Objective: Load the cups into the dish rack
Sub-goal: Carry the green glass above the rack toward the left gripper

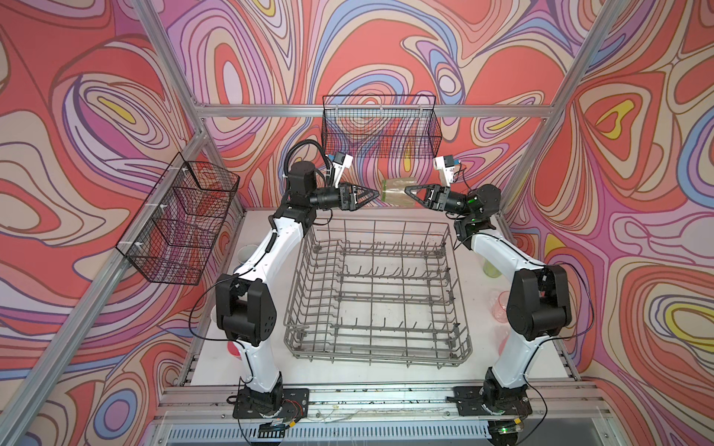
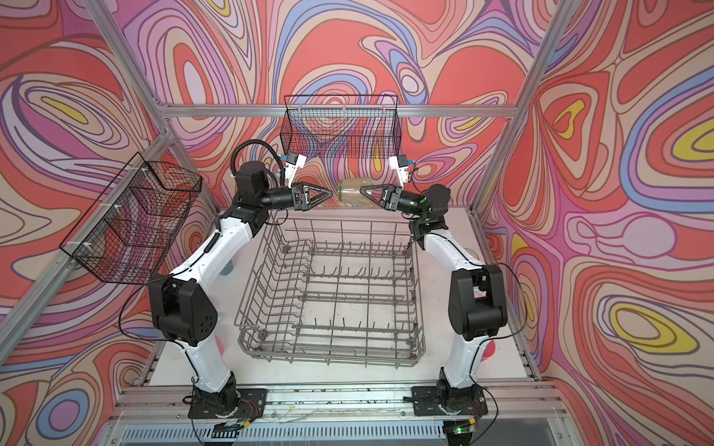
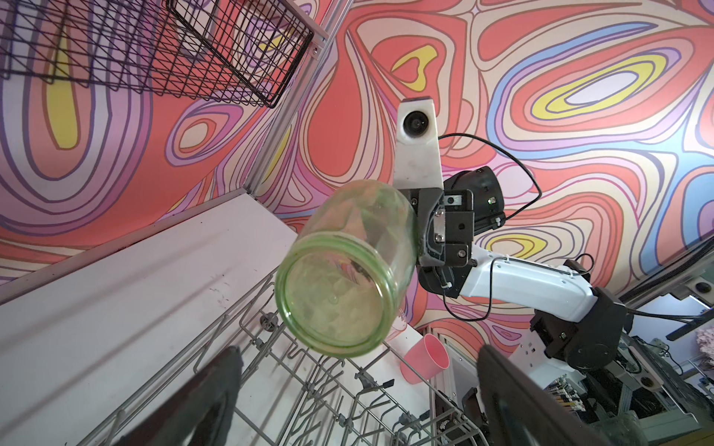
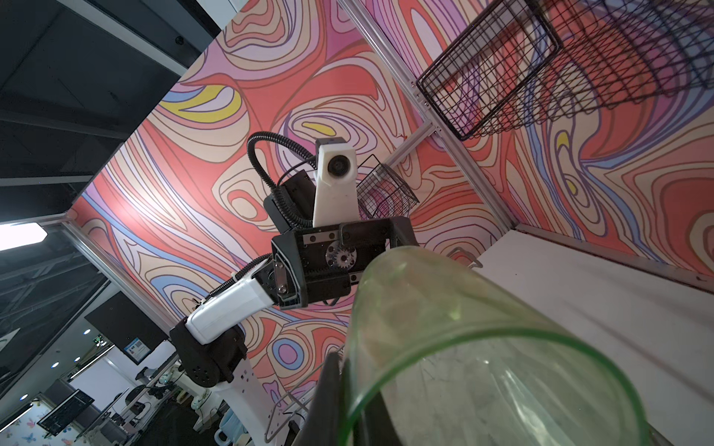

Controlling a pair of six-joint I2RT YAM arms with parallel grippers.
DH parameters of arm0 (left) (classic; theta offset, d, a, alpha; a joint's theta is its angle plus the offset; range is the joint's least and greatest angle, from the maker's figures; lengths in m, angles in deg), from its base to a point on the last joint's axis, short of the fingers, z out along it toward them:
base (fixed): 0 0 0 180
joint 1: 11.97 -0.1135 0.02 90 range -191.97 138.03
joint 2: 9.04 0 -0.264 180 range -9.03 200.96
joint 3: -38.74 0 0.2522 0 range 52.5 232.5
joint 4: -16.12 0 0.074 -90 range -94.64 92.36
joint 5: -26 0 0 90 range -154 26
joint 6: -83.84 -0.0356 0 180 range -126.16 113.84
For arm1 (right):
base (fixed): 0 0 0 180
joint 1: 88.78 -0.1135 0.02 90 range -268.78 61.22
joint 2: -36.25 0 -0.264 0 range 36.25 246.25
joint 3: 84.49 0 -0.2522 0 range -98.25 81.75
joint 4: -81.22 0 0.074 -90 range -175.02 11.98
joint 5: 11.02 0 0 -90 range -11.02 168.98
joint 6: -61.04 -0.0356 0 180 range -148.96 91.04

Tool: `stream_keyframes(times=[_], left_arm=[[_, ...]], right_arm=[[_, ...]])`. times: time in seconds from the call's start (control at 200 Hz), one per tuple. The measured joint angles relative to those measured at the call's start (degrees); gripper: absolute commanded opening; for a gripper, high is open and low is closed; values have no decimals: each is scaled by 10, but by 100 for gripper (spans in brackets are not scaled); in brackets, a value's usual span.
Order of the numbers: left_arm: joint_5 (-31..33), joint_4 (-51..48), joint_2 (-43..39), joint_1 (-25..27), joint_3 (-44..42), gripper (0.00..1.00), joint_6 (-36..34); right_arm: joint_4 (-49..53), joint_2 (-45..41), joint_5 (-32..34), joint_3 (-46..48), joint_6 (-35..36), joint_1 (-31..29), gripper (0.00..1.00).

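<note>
The left gripper (image 1: 369, 197) was level above the far side of the dish rack (image 1: 305, 270), jaws spread wide and holding nothing. Its tips were just beside the base of 1 yellow-green tumbler (image 1: 395, 191) — contact could not be determined. That tumbler lay on its side in the air between the 2 grippers, mouth toward the right gripper (image 1: 406, 190), which was clamped on its wall at the rim. Farther right, on the table (image 1: 479, 340) beside the rack, were another yellow-green tumbler (image 1: 491, 266) and 1 translucent pink tumbler (image 1: 500, 305) — both partly hidden by the right arm (image 1: 539, 305).
</note>
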Motion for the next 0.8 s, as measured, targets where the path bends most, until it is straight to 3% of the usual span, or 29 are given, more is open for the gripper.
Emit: stream_keyframes(times=[0.801], left_arm=[[5, 70, 70, 52, 48, 94, 47]], right_arm=[[-20, 1, -11, -3, -43, -1, 0]])
